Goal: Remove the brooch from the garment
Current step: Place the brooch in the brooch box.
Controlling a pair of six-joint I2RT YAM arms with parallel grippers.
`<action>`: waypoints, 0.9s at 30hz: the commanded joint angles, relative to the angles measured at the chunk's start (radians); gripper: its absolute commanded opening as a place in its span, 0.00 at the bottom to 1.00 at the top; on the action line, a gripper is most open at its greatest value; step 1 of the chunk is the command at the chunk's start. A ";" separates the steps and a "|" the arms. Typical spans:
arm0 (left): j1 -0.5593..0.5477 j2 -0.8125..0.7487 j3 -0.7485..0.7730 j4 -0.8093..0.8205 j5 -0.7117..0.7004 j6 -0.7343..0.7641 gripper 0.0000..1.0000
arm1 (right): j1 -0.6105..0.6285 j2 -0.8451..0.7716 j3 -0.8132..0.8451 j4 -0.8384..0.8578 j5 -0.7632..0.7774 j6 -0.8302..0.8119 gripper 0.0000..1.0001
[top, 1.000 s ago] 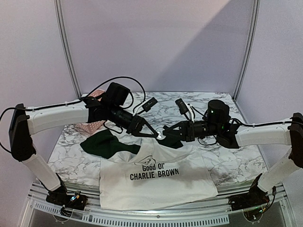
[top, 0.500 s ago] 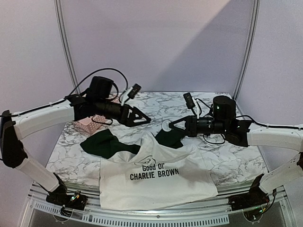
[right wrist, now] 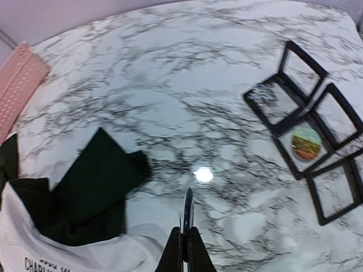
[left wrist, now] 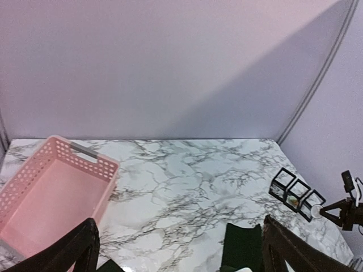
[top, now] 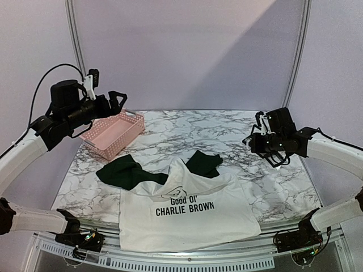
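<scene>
The garment (top: 187,215), a white T-shirt with dark green sleeves (top: 126,173), lies flat at the table's front; the right wrist view catches its collar edge (right wrist: 74,249) and one green sleeve (right wrist: 96,181). My right gripper (right wrist: 185,229) is shut on the brooch (right wrist: 188,209), a thin round disc seen edge-on, held in the air above bare marble to the right of the garment. In the left wrist view the brooch (left wrist: 317,212) shows as a white disc at that gripper's tip. My left gripper (top: 120,101) stands open and empty, raised high over the back left; its fingers (left wrist: 85,246) frame that view.
A pink perforated basket (top: 113,133) stands at the back left, under the left arm. Several black display frames (right wrist: 306,130) lie at the right; one holds a colourful round badge (right wrist: 306,143), another a sparkly piece (right wrist: 262,93). A marble table (top: 187,136) carries everything.
Both grippers have left the collar. The left one opened and swung up and back to the left. The right one drew back to the right, carrying the brooch off the garment.
</scene>
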 commanded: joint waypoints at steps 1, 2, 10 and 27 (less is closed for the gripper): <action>0.035 -0.041 -0.016 -0.077 -0.155 0.022 0.99 | -0.103 0.029 0.033 -0.147 0.133 -0.040 0.00; 0.038 -0.050 -0.030 -0.088 -0.151 0.022 1.00 | -0.120 0.036 0.038 -0.156 0.152 -0.044 0.00; 0.069 -0.079 -0.119 -0.191 -0.263 0.027 1.00 | -0.170 0.192 0.105 -0.220 0.340 -0.086 0.00; 0.099 -0.146 -0.125 -0.195 -0.321 0.064 0.99 | -0.228 0.455 0.233 -0.327 0.544 -0.128 0.00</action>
